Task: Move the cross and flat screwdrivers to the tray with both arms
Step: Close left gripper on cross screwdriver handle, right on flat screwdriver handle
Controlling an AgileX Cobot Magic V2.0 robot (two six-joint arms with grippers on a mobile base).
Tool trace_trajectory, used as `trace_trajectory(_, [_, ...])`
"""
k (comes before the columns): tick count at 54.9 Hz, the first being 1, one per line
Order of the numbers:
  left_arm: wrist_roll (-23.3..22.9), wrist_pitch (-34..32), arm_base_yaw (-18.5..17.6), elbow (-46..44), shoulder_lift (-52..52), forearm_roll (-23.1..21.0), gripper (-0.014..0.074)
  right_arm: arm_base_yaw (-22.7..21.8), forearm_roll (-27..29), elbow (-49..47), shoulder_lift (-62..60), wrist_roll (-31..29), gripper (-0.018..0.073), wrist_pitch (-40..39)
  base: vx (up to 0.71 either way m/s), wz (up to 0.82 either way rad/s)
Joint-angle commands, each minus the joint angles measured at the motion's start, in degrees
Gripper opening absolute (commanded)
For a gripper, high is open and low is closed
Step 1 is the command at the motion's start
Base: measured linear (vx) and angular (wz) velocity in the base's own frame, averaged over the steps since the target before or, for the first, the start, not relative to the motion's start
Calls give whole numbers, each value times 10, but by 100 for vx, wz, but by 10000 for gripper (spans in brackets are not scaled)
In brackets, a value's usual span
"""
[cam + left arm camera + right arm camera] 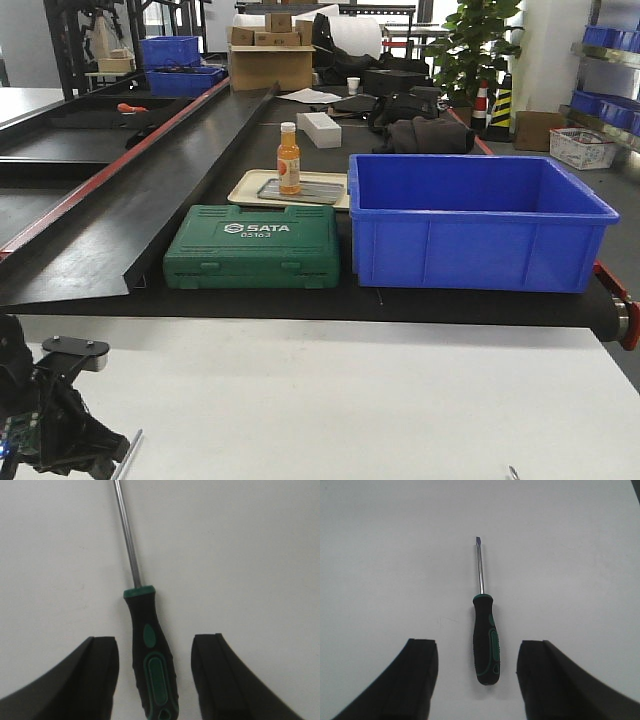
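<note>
**Both tools open, one screwdriver lying between the fingers of each**

The blue bin (480, 225) stands on a black belt (150, 215). The white surface (350, 400) that carries the task's things lies in front of the bin, on the camera's side of the belt edge.

In front of the bin and well to its left, the left arm (50, 420) reaches down to the white surface at the bottom corner of the front view. The left tool (155, 642) is spread wide. Its two black fingers (100, 675) stand on either side of the black-and-green handle of the second screwdriver (150, 665), apart from it on both sides. This screwdriver lies flat on the white surface, and its steel shaft runs straight away from the tool and out of the top of the wrist view. The tip is therefore hidden, and its type cannot be told.

The right tool (477, 646) is also spread wide and grips nothing. The flat screwdriver (484, 640) lies flat on the white surface. The butt of its handle is between the two fingers (542, 680) and clear of both, and its blade tip points away from the tool.

A green case (252, 260) marked SATA sits on the belt just beside the bin's left wall. Behind that case and to the bin's left is a beige tray (245, 188), with an orange bottle (288, 160) standing upright on it.
</note>
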Motion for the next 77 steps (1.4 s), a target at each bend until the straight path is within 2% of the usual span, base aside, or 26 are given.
trace_trajectory(1, [0,7,-3,-38,0,-13,462,-2,-2,-21,-1,-3,447,-31,0,0])
trace_trajectory(16, [-11,11,-3,-40,48,-11,462,-2,-4,-21,-1,-3,447,-56,0,0])
trace_trajectory(25, [-24,-14,-3,-40,66,-11,462,-2,-2,-21,-1,-3,447,-62,0,0])
trace_trajectory(35, [-24,-27,-3,-41,77,-12,462,-2,-3,-26,10,-2,447,-13,0,0])
trace_trajectory(44, [-24,-25,-3,-41,89,-12,462,-3,-10,-79,82,-2,447,71,0,0])
trace_trajectory(57, [-24,-26,-3,-41,107,-12,462,-3,-22,-178,227,-2,448,126,0,0])
trace_trajectory(71, [-24,-28,-3,-41,107,-12,462,-1,-25,-233,365,-40,452,131,0,0])
trace_trajectory(77, [-24,-28,-4,-41,107,-12,462,-1,-35,-234,409,-41,452,106,0,0])
